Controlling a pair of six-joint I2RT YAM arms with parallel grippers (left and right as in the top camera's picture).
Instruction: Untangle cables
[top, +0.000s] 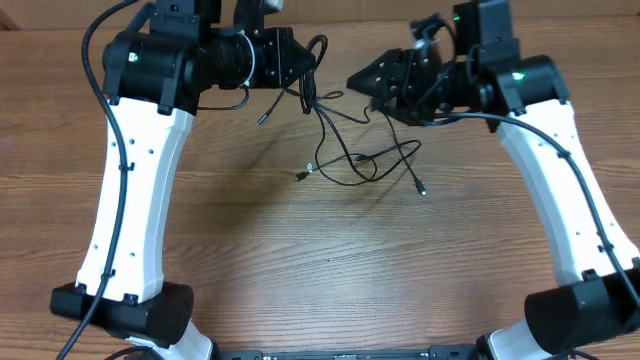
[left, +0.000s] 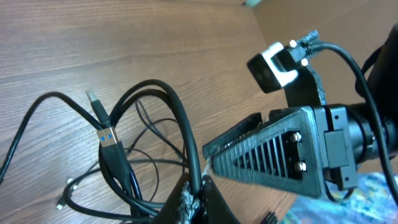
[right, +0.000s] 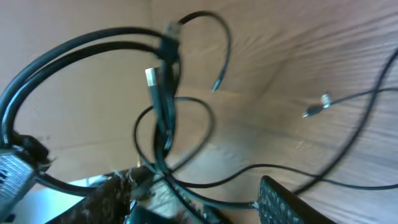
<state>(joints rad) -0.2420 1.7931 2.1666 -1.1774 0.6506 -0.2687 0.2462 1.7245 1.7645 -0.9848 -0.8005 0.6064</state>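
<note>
While the bundle is hanging between both arms: cables are drooping from the left gripper at the far side, loops and plug tips trailing onto the wooden surface between the arms.
Reason for hold: lifting the knot is probably letting loose strands fall clear, exposing crossings (a judgement, not something seen).
Left gripper: jaws are pressing together on a thick looped strand, anchoring it.
Right gripper: jaws are standing apart, several strands crossing the gap; whether either finger is touching them is unclear.
Position: grippers are facing each other, close together.
</note>
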